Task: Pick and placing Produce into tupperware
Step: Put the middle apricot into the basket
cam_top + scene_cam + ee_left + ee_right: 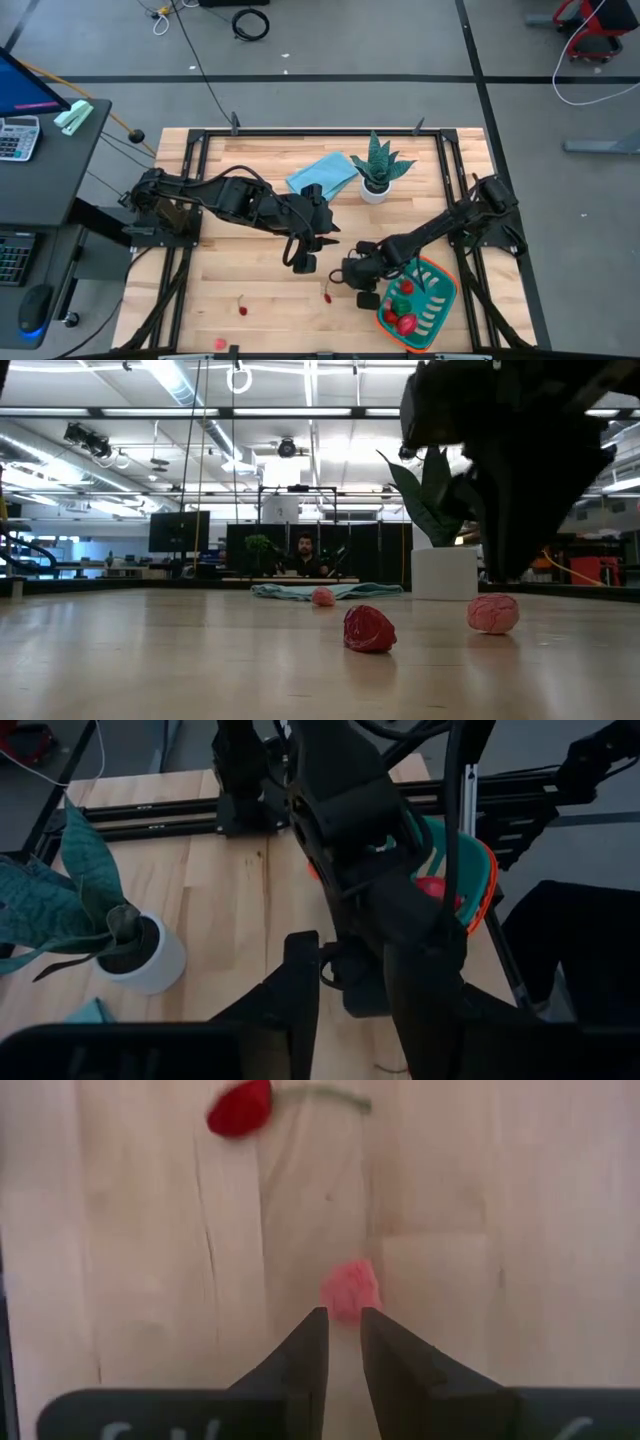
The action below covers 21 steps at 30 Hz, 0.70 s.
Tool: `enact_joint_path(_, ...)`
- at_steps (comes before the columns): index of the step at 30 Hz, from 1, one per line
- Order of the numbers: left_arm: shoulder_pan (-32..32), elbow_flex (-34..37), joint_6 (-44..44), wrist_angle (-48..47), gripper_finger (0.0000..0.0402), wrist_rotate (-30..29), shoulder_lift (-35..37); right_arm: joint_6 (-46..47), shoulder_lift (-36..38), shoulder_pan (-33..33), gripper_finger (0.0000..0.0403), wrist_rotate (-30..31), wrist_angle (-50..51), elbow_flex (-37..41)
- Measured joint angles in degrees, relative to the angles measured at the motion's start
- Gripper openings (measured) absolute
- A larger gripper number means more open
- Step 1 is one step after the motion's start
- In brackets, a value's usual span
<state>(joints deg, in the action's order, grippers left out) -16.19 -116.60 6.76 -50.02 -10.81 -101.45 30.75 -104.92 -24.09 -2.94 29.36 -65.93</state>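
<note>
The teal tupperware (425,305) with an orange rim stands at the near right and holds red pieces and a round green one (404,288). Loose produce lies on the wood: a red piece with a stem (240,1108) (327,293), a pink piece (351,1290) (493,613), and another red piece (242,310). My right gripper (343,1320) points steeply down just above the pink piece, its fingers a narrow gap apart and nothing between them. My left gripper (360,990) hangs open and empty above the table's middle (303,255).
A spiky potted plant in a white pot (377,172) and a light blue folded cloth (322,174) sit at the far middle. A pink bit (220,343) lies at the near edge. Black frame rails (190,170) run along the table's sides. A person sits beyond the table (305,555).
</note>
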Motion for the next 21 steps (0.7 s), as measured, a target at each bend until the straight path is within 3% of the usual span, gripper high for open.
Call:
enact_joint_path(6,0.0,0.0,0.0,-0.4,0.012,0.0,0.0,-3.1,3.8,0.3,0.0071,5.4,-0.7,0.0)
enact_joint_path(14,0.0,0.0,0.0,-2.0,0.0112,0.0,0.0,-0.5,4.3,0.3,0.0076,1.3,-0.7,0.0)
enact_joint_path(21,0.0,0.0,0.1,-2.0,0.0113,0.0,0.0,-0.3,2.9,0.3,0.0125,1.3,-1.2,0.0)
